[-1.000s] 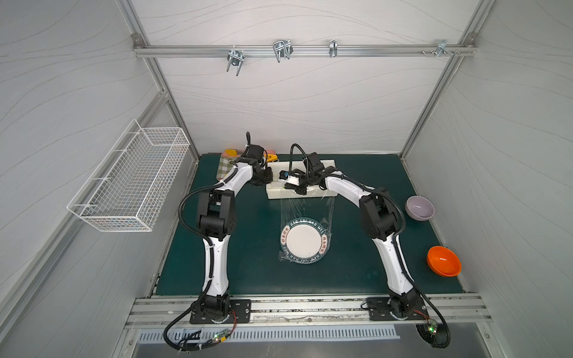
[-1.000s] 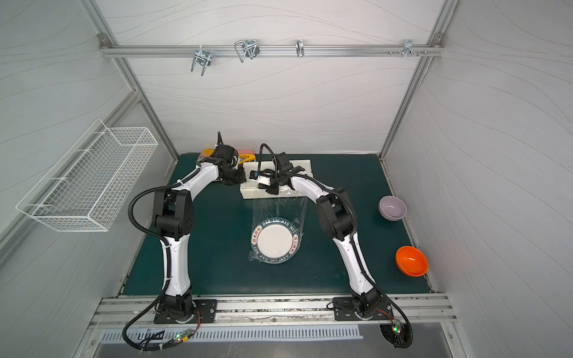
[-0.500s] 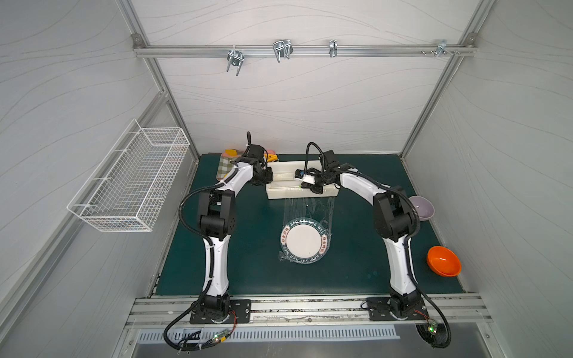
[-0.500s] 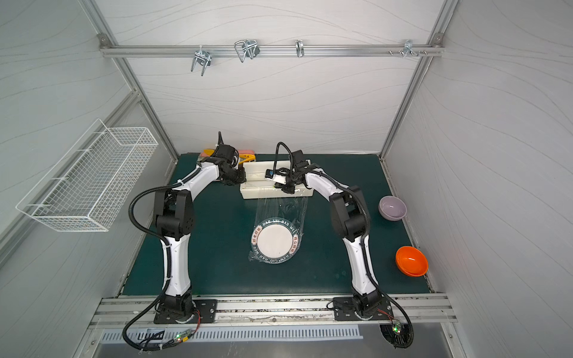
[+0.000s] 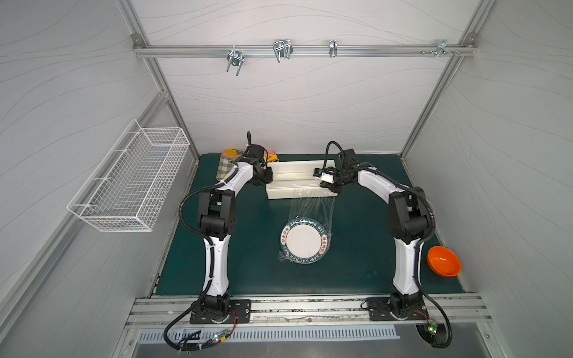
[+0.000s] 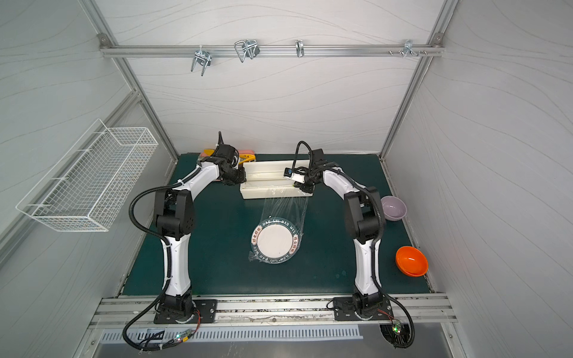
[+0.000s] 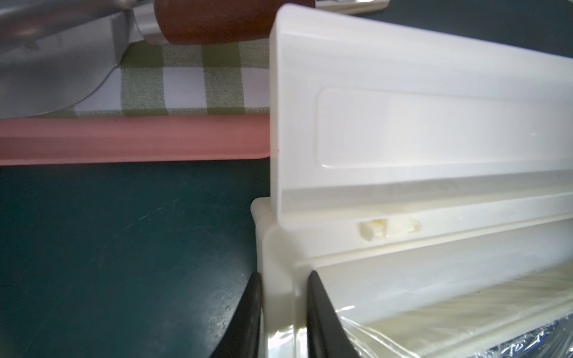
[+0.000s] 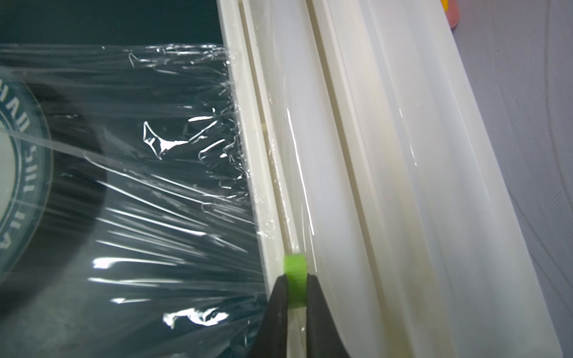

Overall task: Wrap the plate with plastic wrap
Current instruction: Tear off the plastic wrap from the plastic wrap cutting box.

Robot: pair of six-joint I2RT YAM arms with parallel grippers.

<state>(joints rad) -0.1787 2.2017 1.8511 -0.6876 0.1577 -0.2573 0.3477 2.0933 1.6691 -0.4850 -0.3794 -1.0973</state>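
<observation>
Two grips: your left end effector point(image 7: 283, 316) pinches dispenser box point(image 5: 288, 176), right end effector point(image 8: 296, 285) pinches green cutter tab point(image 8: 294, 266); plastic wrap point(image 5: 311, 207) over plate point(image 5: 305, 240) looks mostly cut. Next, finish sliding tab across.

Bright even light, soft-focus wrist close-ups

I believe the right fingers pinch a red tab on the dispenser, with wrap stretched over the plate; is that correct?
Not quite: the tab is green, not red, per the right wrist view; the right fingers pinch it on the dispenser, with wrap stretched over the plate.
</observation>
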